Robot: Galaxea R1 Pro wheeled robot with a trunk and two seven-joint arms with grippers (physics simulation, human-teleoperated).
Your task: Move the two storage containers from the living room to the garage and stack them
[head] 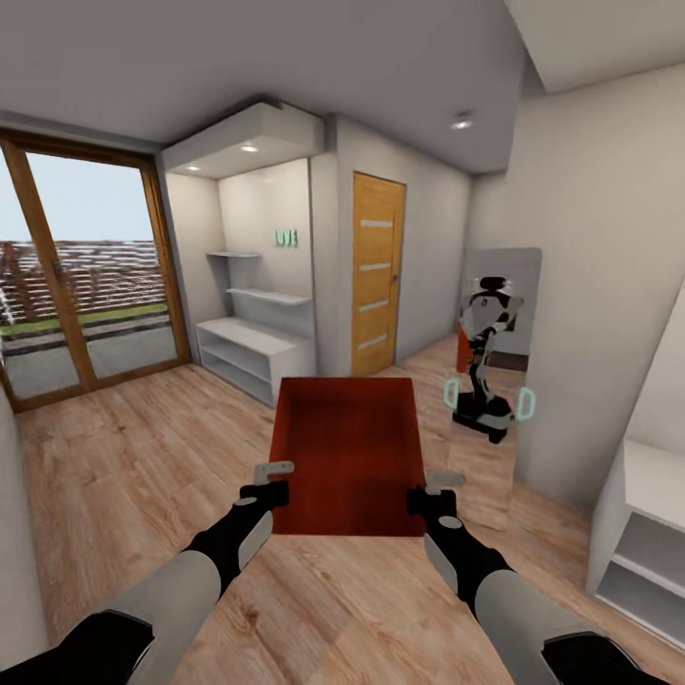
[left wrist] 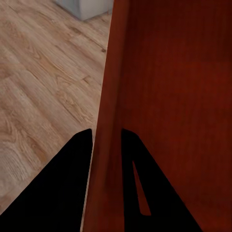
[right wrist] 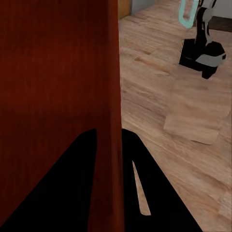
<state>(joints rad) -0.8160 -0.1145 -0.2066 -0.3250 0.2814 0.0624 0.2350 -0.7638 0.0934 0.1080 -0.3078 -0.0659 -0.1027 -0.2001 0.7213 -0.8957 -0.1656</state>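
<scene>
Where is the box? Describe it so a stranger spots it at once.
Start at the wooden door straight ahead. Nearer, over the plank floor, the left hand and right hand hold the box by its side walls. It is the one red-orange, open-topped thing here.

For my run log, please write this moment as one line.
storage container carried | left end effector shut on wall | right end effector shut on opposite wall | wooden door ahead

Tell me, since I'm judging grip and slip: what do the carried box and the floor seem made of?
The storage container looks like smooth, matte red-orange plastic or painted board: plain walls, no grain, though a render leaves that open. The floor looks like light wood planks, with visible grain and seams. The left pincer and right pincer each clamp a side wall.
</scene>
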